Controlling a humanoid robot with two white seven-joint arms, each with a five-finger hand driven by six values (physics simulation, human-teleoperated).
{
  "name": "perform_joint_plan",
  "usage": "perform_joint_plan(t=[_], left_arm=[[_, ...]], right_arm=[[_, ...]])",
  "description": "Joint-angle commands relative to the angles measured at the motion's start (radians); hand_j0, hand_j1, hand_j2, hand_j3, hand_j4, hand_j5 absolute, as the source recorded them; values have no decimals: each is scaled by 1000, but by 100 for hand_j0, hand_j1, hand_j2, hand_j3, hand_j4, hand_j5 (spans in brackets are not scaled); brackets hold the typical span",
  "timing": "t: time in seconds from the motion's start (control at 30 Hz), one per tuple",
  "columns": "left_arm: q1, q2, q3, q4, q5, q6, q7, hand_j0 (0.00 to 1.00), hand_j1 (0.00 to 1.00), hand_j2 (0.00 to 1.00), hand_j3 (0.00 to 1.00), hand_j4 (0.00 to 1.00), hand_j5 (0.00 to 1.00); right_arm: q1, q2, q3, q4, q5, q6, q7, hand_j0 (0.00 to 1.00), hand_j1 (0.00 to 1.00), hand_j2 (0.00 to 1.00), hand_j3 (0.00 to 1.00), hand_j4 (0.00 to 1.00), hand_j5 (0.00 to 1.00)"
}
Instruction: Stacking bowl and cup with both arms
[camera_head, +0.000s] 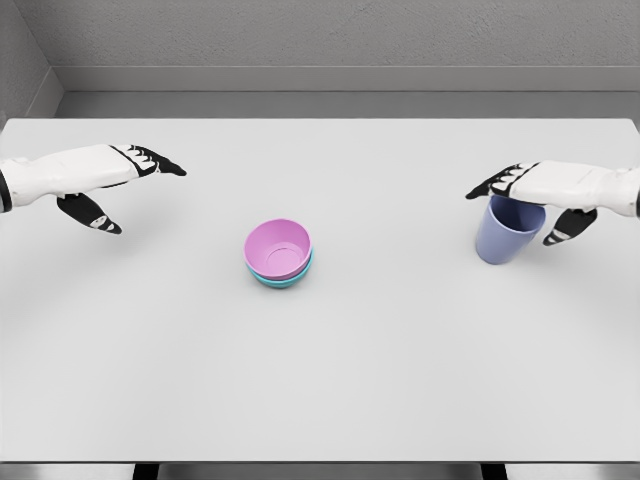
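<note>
A pink bowl (278, 248) sits nested in a teal bowl (284, 279) near the middle of the white table (320, 380). A blue-violet cup (506, 234) stands upright at the right. My right hand (520, 200) hovers flat just over the cup's rim, fingers stretched toward the left and thumb hanging beside the cup, not closed around it. My left hand (118, 185) floats above the table at the far left, well away from the bowls, fingers extended and holding nothing.
The table's far edge lies a little way from a grey wall (320, 50). Its front edge runs along the bottom of the view.
</note>
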Motion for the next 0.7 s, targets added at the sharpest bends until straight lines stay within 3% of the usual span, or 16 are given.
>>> perform_joint_plan(t=[0.0,0.3,0.43,0.67], left_arm=[[0,1,1,-1,6,3,0,100,100,100,100,100,100],[0,1,1,-2,6,3,0,100,100,100,100,100,100],[0,1,1,-2,6,3,2,100,100,100,100,100,100],[0,3,1,-2,6,3,0,100,100,100,100,100,100]], right_arm=[[0,5,1,7,-4,2,0,100,100,100,100,100,100],[0,12,16,10,-4,2,0,99,99,99,99,99,99],[0,11,28,7,-4,-4,0,66,66,66,66,66,66],[-2,11,28,5,-2,-4,0,66,66,66,66,66,66]])
